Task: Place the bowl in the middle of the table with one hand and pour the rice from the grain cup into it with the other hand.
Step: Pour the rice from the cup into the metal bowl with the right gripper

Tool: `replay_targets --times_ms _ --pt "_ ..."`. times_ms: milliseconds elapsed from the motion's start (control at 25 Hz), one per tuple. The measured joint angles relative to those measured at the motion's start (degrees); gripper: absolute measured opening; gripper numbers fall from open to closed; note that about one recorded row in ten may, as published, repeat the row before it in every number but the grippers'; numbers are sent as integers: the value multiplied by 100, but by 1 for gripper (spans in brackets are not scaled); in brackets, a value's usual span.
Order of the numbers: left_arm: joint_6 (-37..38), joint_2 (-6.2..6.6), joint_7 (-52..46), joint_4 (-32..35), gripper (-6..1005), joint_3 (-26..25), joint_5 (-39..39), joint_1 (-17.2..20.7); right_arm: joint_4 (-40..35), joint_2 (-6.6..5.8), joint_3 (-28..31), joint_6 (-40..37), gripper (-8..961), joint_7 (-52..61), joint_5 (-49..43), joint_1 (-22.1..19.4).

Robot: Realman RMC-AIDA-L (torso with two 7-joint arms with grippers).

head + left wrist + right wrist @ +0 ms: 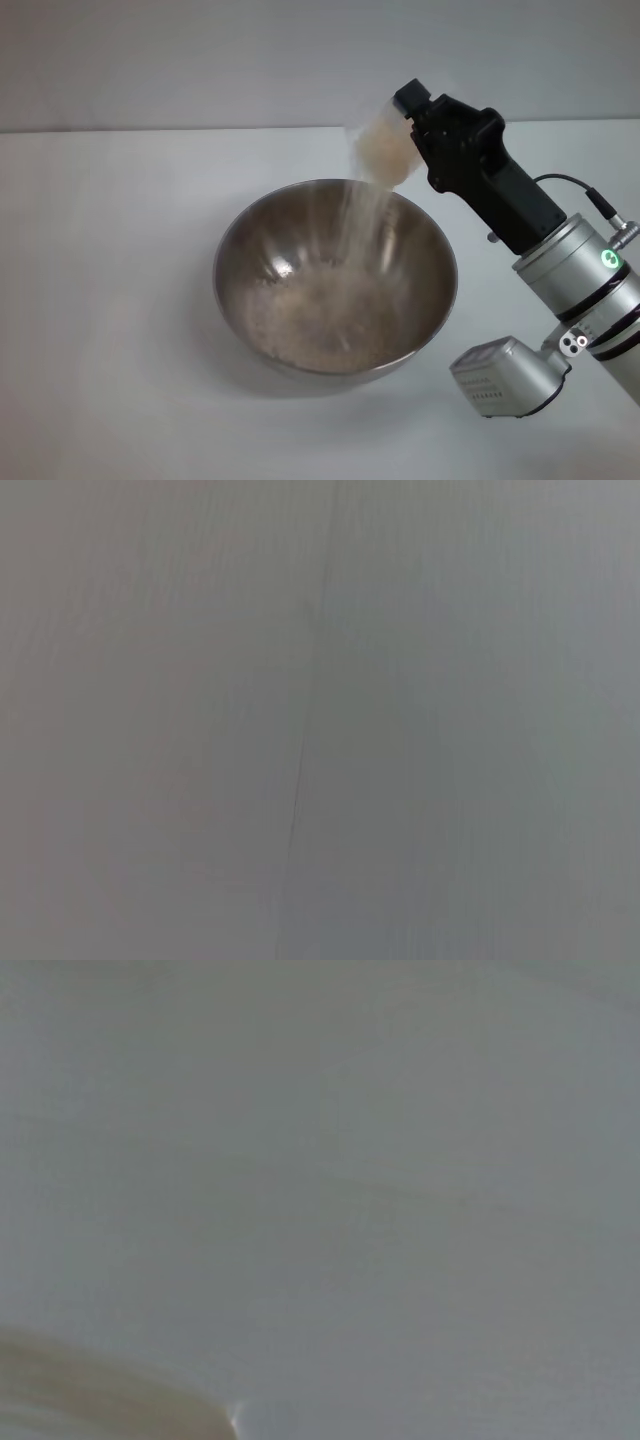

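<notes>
The right hand [408, 135] is seen in the head view clamped on the cup [385, 150], which is tipped over the far right rim of the bowl [250, 255]. Rice [330, 325] is streaming down and a pale, grainy layer is gathered in the bottom. The bowl, wide and shiny, is set near the middle of the counter [100, 300]. Spillage is the likely risk: the cup is held close to the rim, so a steeper tilt or a small drift outward could send grains over the edge, or bouncing off the steel wall. The left hand is not seen here.

In the left wrist view, only a blank grey surface is shown.

In the right wrist view, a curved, blurred edge is glimpsed at one corner; what it is cannot be told.
</notes>
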Motion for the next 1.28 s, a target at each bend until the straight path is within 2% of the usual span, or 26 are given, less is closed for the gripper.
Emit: replay_targets --times_ms 1280 --pt "-70 -18 -444 4 435 -27 0 0 -579 -20 -2 -99 12 -945 -932 217"
